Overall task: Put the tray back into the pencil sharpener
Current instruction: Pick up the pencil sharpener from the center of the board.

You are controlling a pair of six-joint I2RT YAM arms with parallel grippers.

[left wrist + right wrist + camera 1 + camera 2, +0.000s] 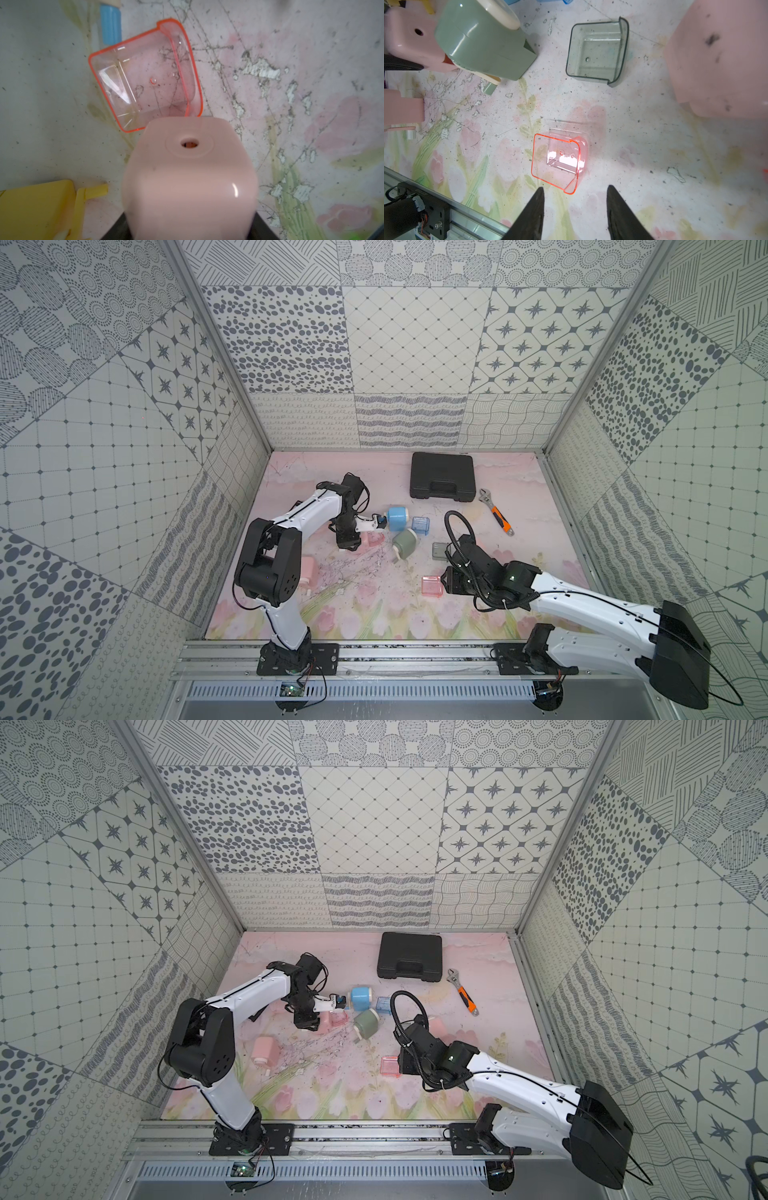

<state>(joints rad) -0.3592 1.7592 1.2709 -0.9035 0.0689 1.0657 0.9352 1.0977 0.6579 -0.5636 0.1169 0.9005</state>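
- Pink sharpener (190,176): a glossy, rounded box with its pencil hole turned to the left wrist camera.
- Pink tray (145,76): clear with an orange-red rim, mouth open to the camera, skewed, lying just beside the sharpener.
- Second pink tray (558,164): the same kind, alone on the mat toward the front, well apart from the sharpener.

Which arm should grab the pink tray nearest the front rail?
Right. The right gripper has open jaws pointing straight at that pink tray, just short of it; the left gripper clamps a pink sharpener farther back.
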